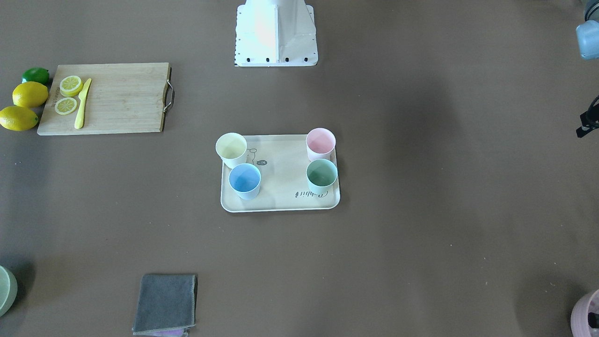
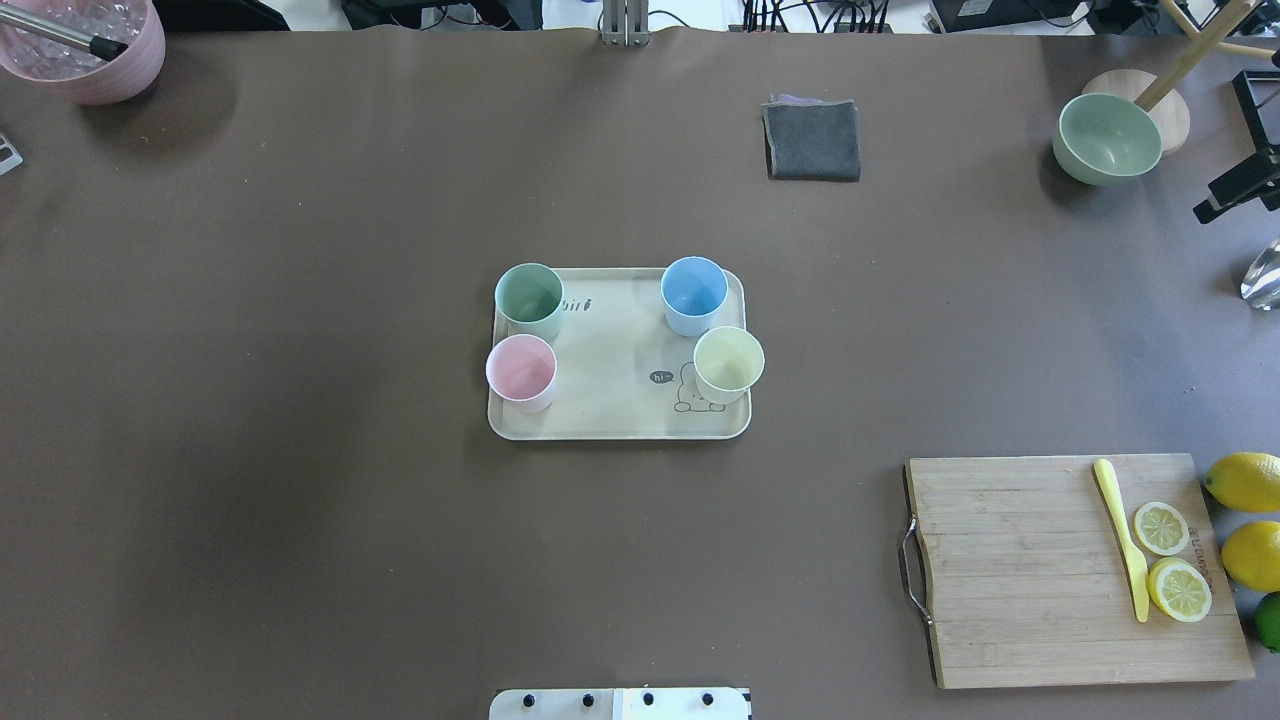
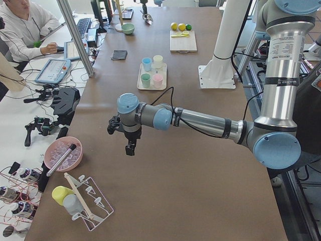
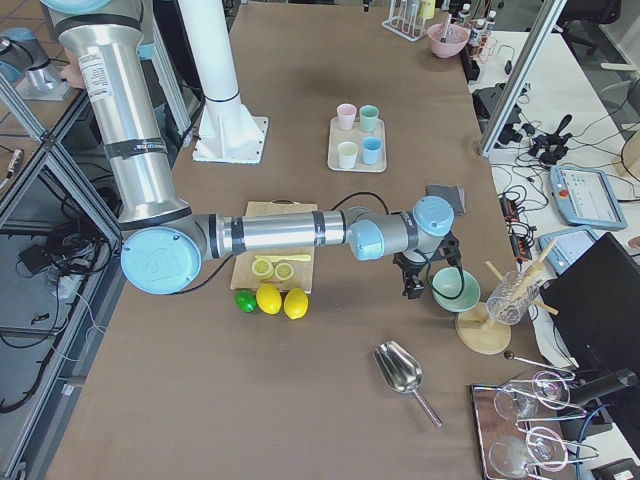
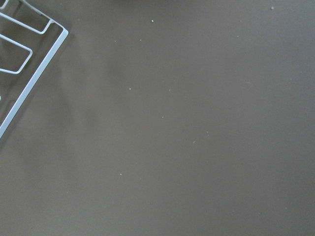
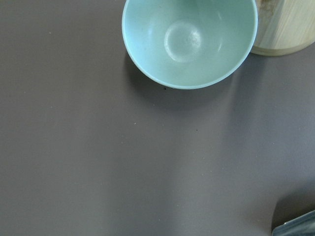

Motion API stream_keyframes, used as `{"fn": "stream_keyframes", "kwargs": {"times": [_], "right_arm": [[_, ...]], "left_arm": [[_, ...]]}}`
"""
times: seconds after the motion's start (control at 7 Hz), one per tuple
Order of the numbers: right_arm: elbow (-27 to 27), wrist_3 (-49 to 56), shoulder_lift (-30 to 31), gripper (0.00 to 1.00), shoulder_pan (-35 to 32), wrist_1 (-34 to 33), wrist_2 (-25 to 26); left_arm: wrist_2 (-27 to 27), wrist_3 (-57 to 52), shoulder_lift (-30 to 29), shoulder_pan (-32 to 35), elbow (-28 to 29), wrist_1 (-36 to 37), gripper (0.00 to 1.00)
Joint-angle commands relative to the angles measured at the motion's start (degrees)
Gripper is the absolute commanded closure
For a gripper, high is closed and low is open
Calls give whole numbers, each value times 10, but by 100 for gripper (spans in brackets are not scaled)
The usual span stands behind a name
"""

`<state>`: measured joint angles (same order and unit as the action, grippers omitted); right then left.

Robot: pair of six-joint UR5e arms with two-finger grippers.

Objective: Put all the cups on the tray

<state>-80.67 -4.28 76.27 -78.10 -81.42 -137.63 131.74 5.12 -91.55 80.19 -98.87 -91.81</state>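
The green cup [image 2: 529, 298] and pink cup [image 2: 521, 370] stand on one end of the tray [image 2: 610, 350], the blue cup [image 2: 694, 292] and yellow cup [image 2: 729, 362] on the other. I judge nothing is left. My left gripper [image 3: 129, 145] and right gripper [image 4: 415, 285] hang well apart from the tray; I cannot tell whether their fingers are wide or narrow.

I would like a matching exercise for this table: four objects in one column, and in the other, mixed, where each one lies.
1. green bowl
2. grey cloth
3. yellow cup
4. yellow knife

A. on the tray
B. on the cutting board
C. beside the round wooden stand
D. folded, off both tray and board

Pairs: 1-C; 2-D; 3-A; 4-B
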Motion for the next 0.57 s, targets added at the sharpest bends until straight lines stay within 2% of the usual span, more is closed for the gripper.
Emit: {"fn": "stream_keyframes", "kwargs": {"times": [0.0,0.43], "right_arm": [[2,0,-1,0,0,-1,3],[1,0,-2,0,-1,0,-2]], "left_arm": [[3,5,0,1,0,2,2],[2,3,1,1,9,1,2]]}}
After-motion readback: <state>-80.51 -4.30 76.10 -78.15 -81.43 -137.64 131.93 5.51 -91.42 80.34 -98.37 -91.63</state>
